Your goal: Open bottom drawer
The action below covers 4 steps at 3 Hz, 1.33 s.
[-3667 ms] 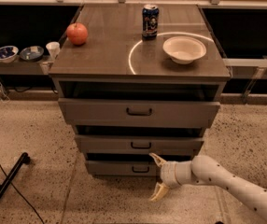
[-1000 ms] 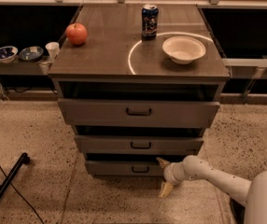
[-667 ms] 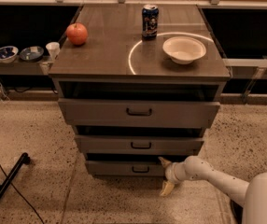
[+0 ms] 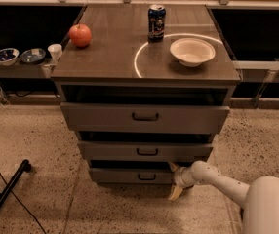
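Bottom drawer [image 4: 125, 176] sits low in the centre of the frame, the lowest of three grey fronts on the cabinet [image 4: 105, 65], with a small dark handle [image 4: 147, 177]. The gripper [image 4: 174, 180] is right at its right-hand end, pale fingers [image 4: 174, 193] spread apart, one high, one low. Up top: red apple [image 4: 80, 35], white bowl [image 4: 192, 51], and a dark blue can [image 4: 156, 22] whose label I can't read.

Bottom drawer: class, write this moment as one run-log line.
bottom drawer: lowest of three | gripper: open, at drawer's right end | bar handle: not gripped
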Each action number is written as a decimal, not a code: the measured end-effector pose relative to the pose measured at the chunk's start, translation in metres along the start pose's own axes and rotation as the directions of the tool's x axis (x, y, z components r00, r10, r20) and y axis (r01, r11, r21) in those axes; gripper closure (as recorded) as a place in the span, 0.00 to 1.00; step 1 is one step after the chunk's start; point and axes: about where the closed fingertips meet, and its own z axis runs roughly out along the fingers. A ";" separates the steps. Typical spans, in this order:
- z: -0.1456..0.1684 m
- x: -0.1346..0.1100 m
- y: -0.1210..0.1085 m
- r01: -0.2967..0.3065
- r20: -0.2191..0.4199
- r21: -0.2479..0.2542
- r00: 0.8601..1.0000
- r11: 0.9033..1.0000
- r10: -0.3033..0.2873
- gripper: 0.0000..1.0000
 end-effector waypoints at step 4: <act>0.027 0.023 -0.016 -0.019 -0.045 -0.048 0.999 0.999 0.017 0.25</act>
